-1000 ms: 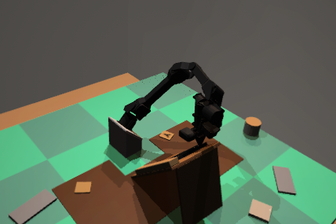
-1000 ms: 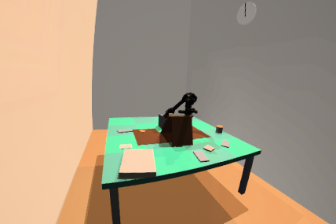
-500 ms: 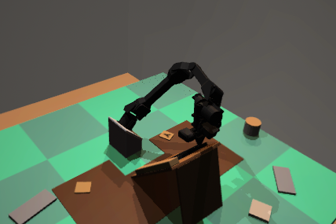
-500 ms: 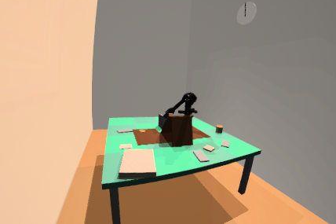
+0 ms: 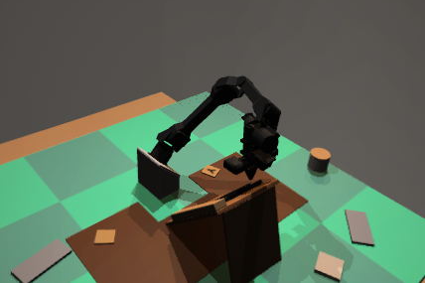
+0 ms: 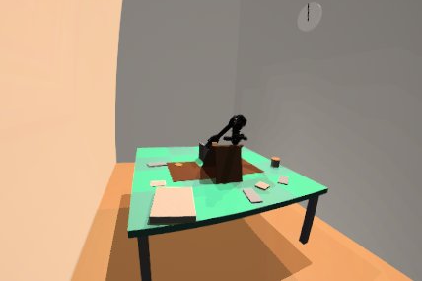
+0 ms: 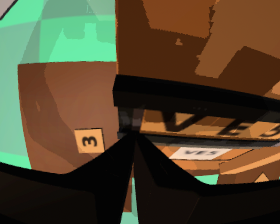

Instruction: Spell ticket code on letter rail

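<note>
Nearest in our wrist view, the claw (image 5: 250,174) (image 6: 236,142) (image 7: 135,139) has its fingertips pressed together with nothing between them, at the rail (image 7: 191,97) on the wooden board (image 5: 250,231) (image 6: 229,164) (image 7: 161,50). Just beside the tips, the V tile (image 7: 171,121) sits in the rail, followed by the E tile (image 7: 233,128) and a third tile (image 7: 272,131), whose character we read as 5 or S. Beyond, we see the white ticket (image 7: 203,153) begin "VE"; its last character is equally uncertain to us. A loose tile marked 3 (image 7: 89,140) lies on the brown mat (image 5: 124,221) (image 6: 184,174) (image 7: 46,100), apart from the rail. Farther across the green tabletop (image 5: 124,137) (image 6: 212,205) stands a dark cylinder with an orange top (image 5: 319,161) (image 6: 275,162). Farthest off, we see a round clock (image 6: 310,17) on the grey wall.
</note>
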Action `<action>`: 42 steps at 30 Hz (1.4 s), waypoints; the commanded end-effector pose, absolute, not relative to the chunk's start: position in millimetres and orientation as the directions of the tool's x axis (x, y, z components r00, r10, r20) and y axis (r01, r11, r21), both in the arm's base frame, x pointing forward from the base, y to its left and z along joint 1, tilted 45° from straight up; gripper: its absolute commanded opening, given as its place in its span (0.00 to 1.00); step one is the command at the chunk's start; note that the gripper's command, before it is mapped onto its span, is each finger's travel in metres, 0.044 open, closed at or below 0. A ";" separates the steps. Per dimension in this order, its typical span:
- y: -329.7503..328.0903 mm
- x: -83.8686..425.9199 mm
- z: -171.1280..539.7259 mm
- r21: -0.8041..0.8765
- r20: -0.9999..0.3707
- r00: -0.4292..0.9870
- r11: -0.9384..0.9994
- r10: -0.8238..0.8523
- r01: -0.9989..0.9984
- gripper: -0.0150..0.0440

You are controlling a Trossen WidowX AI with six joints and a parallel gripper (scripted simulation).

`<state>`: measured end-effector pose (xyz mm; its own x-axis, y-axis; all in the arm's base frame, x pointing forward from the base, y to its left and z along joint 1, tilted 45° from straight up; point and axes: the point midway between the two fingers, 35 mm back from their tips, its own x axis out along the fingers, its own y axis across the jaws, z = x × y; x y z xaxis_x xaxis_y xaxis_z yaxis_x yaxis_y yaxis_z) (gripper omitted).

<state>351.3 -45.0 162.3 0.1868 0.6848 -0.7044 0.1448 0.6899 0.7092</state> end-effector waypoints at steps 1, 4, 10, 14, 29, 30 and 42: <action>-46.9 344.5 163.9 0.707 -0.707 0.180 0.692 0.684 0.145 0.25; -48.7 340.5 166.2 0.707 -0.707 0.180 0.692 0.684 0.145 0.25; -57.7 338.9 168.6 0.713 -0.699 0.217 0.685 0.681 0.148 0.34; -102.5 314.3 172.1 0.735 -0.660 0.383 0.661 0.646 0.152 0.52; -186.7 223.1 175.1 0.704 -0.536 0.756 0.693 0.376 0.154 1.00; -186.7 223.1 175.1 0.704 -0.536 0.756 0.693 0.376 0.154 1.00; -186.7 223.1 175.1 0.704 -0.536 0.756 0.693 0.376 0.154 1.00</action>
